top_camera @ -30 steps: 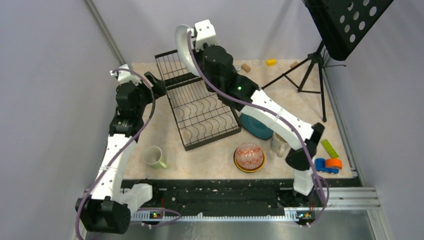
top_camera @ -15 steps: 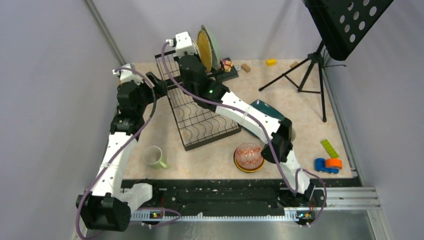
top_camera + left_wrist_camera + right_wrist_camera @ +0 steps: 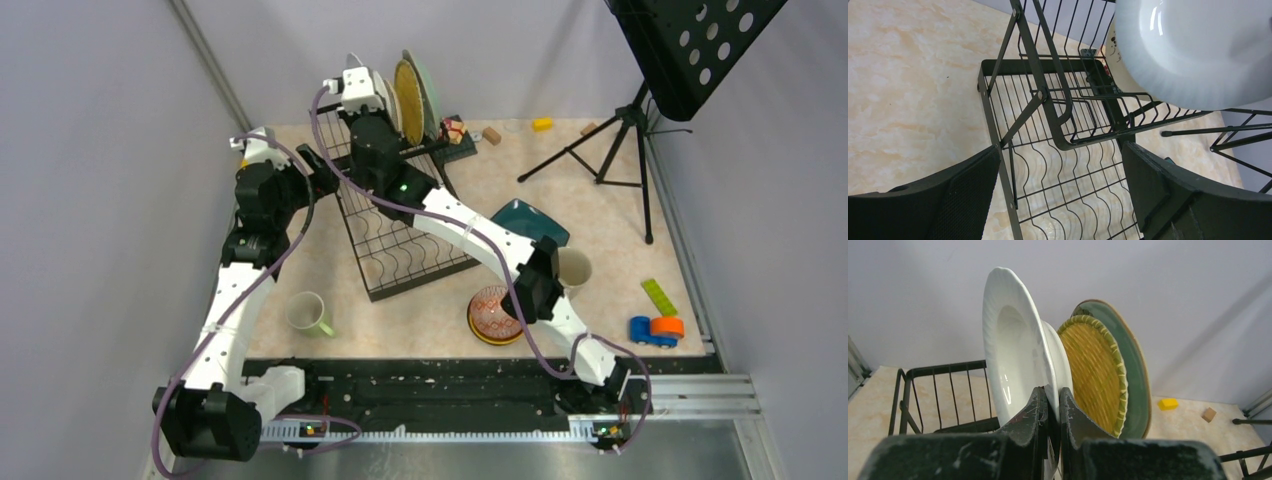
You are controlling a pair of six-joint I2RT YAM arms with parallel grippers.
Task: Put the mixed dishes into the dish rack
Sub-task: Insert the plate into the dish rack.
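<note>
The black wire dish rack point(image 3: 400, 240) lies mid-table, its raised back section point(image 3: 1048, 100) standing up. A yellow woven-look plate point(image 3: 1093, 370) and a pale green plate point(image 3: 1137, 375) stand on edge in that section. My right gripper point(image 3: 1053, 392) is shut on the rim of a white plate point(image 3: 1013, 355), held upright just left of the yellow plate point(image 3: 405, 95). My left gripper point(image 3: 1060, 170) hovers open over the rack's left side, nothing between its fingers. On the table lie a dark teal plate point(image 3: 525, 222), cream mug point(image 3: 573, 268), green mug point(image 3: 310, 314) and red-patterned bowl point(image 3: 495, 312).
A black tripod music stand point(image 3: 610, 150) fills the back right. Small toy blocks point(image 3: 455, 130) and a yellow block point(image 3: 541, 124) lie to the right of the rack's back end. A blue toy car point(image 3: 655, 330) and a green block point(image 3: 658, 297) sit at the right edge.
My right arm moved a little left and down with the white plate and kept it upright beside the yellow plate, uncovering more of the dark teal plate and cream mug. The left gripper barely moved.
</note>
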